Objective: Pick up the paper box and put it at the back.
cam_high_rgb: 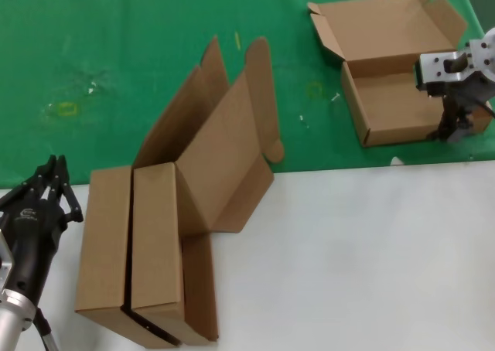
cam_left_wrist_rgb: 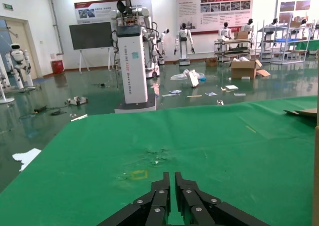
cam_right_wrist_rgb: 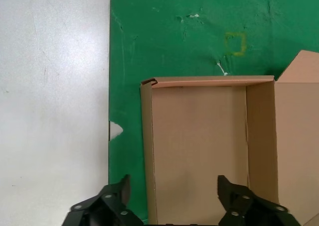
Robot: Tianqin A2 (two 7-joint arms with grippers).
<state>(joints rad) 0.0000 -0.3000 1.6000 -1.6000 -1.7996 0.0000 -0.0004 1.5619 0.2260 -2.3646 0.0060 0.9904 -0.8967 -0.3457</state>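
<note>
One corrugated paper box [cam_high_rgb: 394,96] lies on green cloth [cam_high_rgb: 116,57] beneath the right gripper's [cam_right_wrist_rgb: 172,198] spread fingers; left gripper's [cam_left_wrist_rgb: 172,183] fingers closed.

Our two arms, one at each side of the bench.

Our left pincer [cam_high_rgb: 52,169] sits by the bench's near left corner, its fingers [cam_left_wrist_rgb: 160,198] pressed together and pointing toward the far edge. Our right pincer [cam_high_rgb: 456,127] hangs near the far right corner, fingers [cam_right_wrist_rgb: 115,190] spread wide, pointing downward.

Brown paper box [cam_high_rgb: 390,107] on green, yellow-stained cloth [cam_high_rgb: 116,73]; white tabletop [cam_high_rgb: 363,266]; black fingers [cam_right_wrist_rgb: 117,198].
</note>
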